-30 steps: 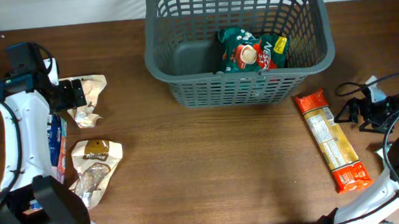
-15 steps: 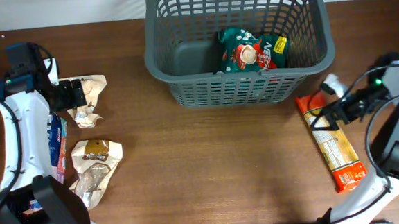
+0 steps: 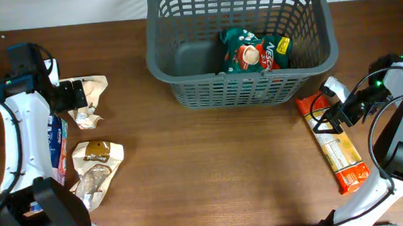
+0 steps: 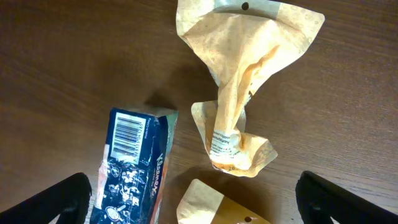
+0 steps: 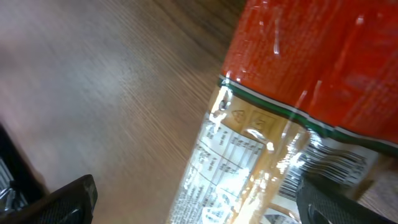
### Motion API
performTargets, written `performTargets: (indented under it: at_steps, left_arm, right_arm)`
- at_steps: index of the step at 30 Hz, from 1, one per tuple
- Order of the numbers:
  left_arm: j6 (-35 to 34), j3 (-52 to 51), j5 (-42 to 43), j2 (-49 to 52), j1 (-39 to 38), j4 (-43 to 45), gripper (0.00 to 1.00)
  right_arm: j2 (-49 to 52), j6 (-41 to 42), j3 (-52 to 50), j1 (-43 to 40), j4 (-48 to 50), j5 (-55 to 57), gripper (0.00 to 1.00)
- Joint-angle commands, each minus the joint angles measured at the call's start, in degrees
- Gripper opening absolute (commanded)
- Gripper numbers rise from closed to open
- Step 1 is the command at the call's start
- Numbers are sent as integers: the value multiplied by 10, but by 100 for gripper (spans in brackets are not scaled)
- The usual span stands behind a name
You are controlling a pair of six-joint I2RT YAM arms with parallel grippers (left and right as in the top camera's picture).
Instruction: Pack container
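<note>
**Mia:** Where is the basket?

**Tom:** The basket [image 3: 242, 89] sits at the far middle of the surface, open side up so things can drop in. A green pack [image 3: 254, 50] lies inside, on the right. I can read "NES" on it

**Mia:** What are the right jaws doing?

**Tom:** They hang wide open over the far end of the long pack [image 3: 344, 160], just right of the basket, and hold nothing. I think they are lined up there to grab it. Its end is red [image 5: 292, 62], and the small print is too blurry to read

**Mia:** And the left jaws?

**Tom:** Wide open too, and empty. They hang over a crumpled tan bag [image 4: 242, 93] on the far left. Beside it lies a blue pack [image 4: 134, 168] with a bar code on it
</note>
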Motion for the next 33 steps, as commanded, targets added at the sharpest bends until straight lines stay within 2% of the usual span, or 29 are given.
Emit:
performTargets:
  at_steps: [1,7,11,17,33]
  left_arm:
    - [12,3,2,3,3,-1,100]
    - [12,3,2,3,3,-1,99]
    - [12,3,2,3,3,-1,99]
    - [12,3,2,3,3,-1,99]
    - [12,3,3,3,3,-2,99]
  right_arm:
    - [-10,-7,-6,-6,7,9,99]
    - [-10,-6,-6,-7,41,14,99]
    - [-10,-2,-6,-7,56,58,99]
    - [-10,72,-6,-7,84,138,99]
    - [0,74,-12,-5,100,85,99]
